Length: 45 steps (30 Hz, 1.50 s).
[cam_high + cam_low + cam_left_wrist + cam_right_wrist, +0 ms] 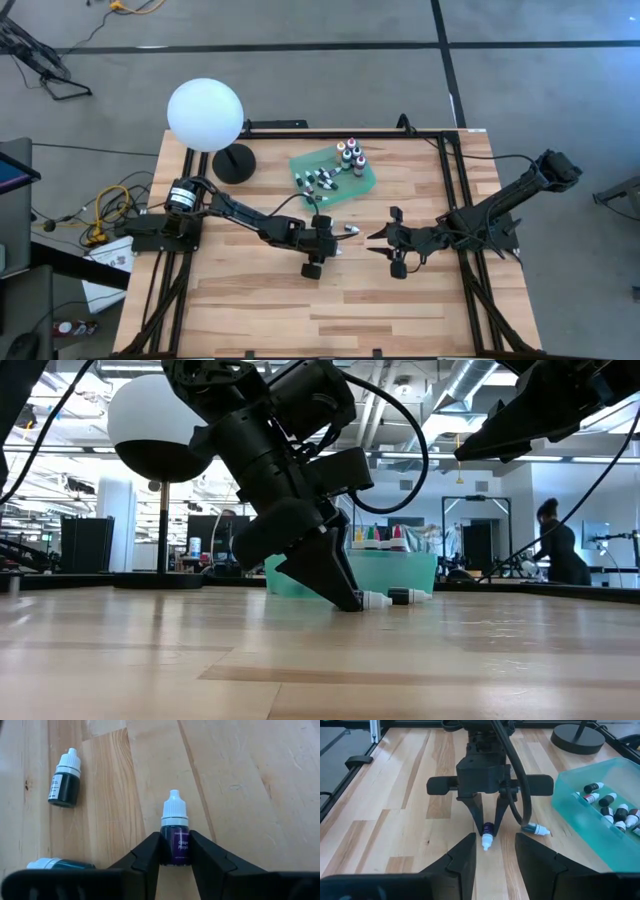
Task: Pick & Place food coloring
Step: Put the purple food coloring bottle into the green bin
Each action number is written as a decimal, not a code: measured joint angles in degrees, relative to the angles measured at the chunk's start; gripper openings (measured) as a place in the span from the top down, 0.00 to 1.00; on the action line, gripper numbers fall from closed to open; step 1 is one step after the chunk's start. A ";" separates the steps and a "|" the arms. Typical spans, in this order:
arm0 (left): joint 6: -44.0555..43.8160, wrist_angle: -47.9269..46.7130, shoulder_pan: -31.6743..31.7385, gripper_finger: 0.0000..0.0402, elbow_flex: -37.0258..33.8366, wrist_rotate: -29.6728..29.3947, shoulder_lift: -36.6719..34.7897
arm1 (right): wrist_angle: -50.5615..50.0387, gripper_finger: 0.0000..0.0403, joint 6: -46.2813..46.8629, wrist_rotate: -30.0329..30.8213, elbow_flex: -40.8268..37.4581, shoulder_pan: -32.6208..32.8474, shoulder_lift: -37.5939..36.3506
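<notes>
The left gripper (175,857) is down at the table (400,300), its fingers narrowed around a purple dropper bottle (175,837) that lies on the wood, white tip pointing away from the wrist. Two more dark bottles (65,782) lie on the table just to one side of these fingers. The right gripper (494,855) hovers opposite, facing the left one, its fingers partly open and holding nothing. The remaining food coloring bottles (350,157) sit in the green tray (305,162) beyond both grippers.
</notes>
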 joint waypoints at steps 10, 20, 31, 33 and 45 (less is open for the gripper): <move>-0.45 0.10 -0.20 0.79 -0.12 0.42 -1.18 | 0.00 0.69 -0.39 0.00 0.00 0.00 0.01; 0.19 -5.56 -0.35 0.79 -0.32 -2.92 -10.04 | -0.01 0.69 -0.46 0.00 -0.02 0.00 0.01; 7.52 -6.71 3.53 0.79 -0.19 -16.11 -18.59 | 0.05 0.69 -0.48 0.23 -0.02 0.00 0.00; 8.35 -6.55 5.44 0.79 -0.15 -18.43 -18.97 | 0.09 0.69 -0.48 0.46 -0.02 0.00 0.00; 5.77 -9.47 16.87 0.79 -0.08 -14.61 -18.27 | 0.09 0.69 -0.48 1.51 -0.02 -0.02 0.00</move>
